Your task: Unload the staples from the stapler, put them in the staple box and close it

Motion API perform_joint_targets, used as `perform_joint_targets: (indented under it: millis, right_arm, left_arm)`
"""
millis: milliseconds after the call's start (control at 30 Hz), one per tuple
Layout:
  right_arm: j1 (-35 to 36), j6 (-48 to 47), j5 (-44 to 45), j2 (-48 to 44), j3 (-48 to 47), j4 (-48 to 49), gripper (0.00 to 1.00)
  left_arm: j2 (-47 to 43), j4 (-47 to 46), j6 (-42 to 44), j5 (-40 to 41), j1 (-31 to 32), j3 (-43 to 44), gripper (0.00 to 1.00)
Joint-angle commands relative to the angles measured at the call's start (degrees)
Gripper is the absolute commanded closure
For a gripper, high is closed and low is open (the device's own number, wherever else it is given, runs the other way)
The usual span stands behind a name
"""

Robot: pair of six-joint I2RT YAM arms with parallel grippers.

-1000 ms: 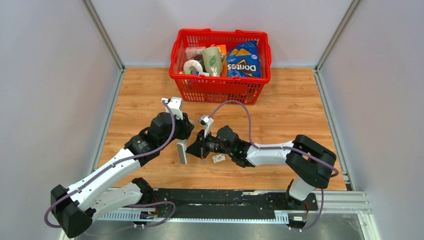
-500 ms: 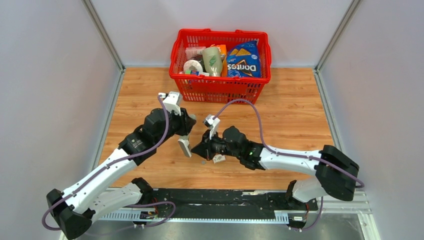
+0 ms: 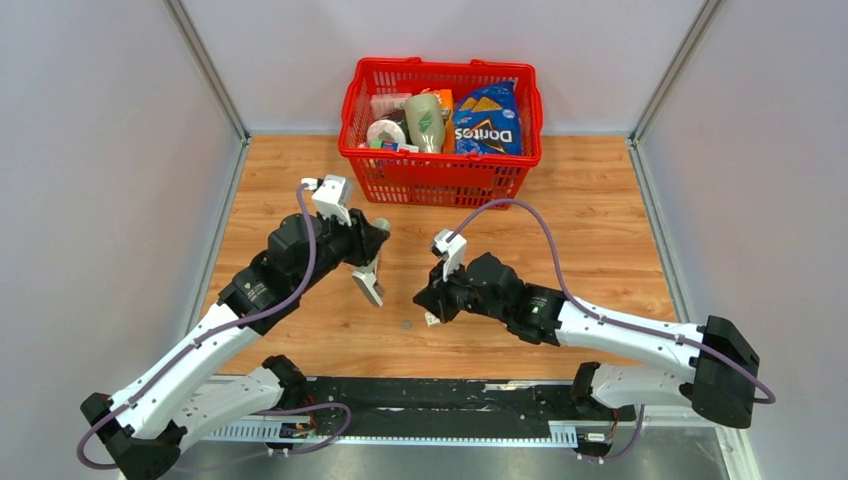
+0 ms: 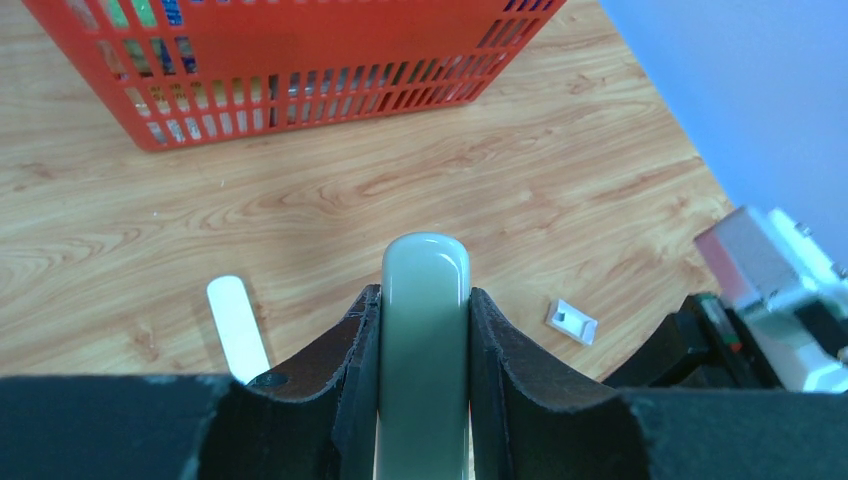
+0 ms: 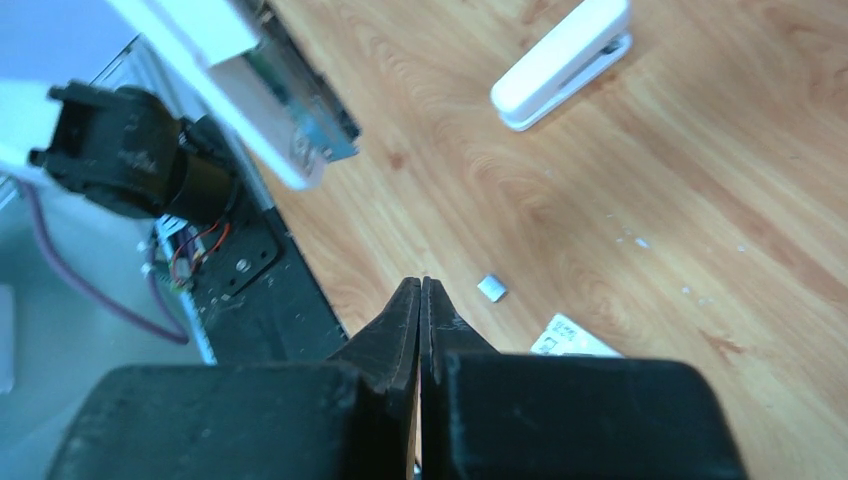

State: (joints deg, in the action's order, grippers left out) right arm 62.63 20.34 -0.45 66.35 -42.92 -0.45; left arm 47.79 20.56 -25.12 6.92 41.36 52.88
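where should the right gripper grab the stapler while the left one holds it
Probably its white free end: the stapler slants out of the left gripper, whose fingers clamp the grey-green end. Come from the right, pinching across the narrow width. The right gripper is shut, so open it first.

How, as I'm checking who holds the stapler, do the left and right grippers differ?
The left gripper is clamped on the stapler, fingers held apart by its body; the right gripper is shut on nothing, fingers pressed together. Seen from above, the left gripper is nearer the red basket, the right gripper nearer the arm bases. Both have black fingers.
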Motion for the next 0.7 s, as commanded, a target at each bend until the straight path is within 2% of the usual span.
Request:
perform_joint_targets:
  millis: [0, 267, 667]
  right_arm:
    - [2.6, 1.0, -8.1, -1.5, -1.4, 1.6, 1.00]
    - [8.9, 0.0, -9.1, 1.7, -6.5, 4.8, 1.00]
    - [9.2, -2.7, -10.3, 9.7, -12.8, 7.6, 1.00]
  left_arm:
    - [0.5, -2.5, 1.3, -1.7, -0.2, 3.8, 1.00]
    - [1.8, -4.0, 0.2, -3.5, -0.2, 3.7, 1.00]
    - [2.0, -4.0, -0.8, -7.9, -0.2, 4.3, 1.00]
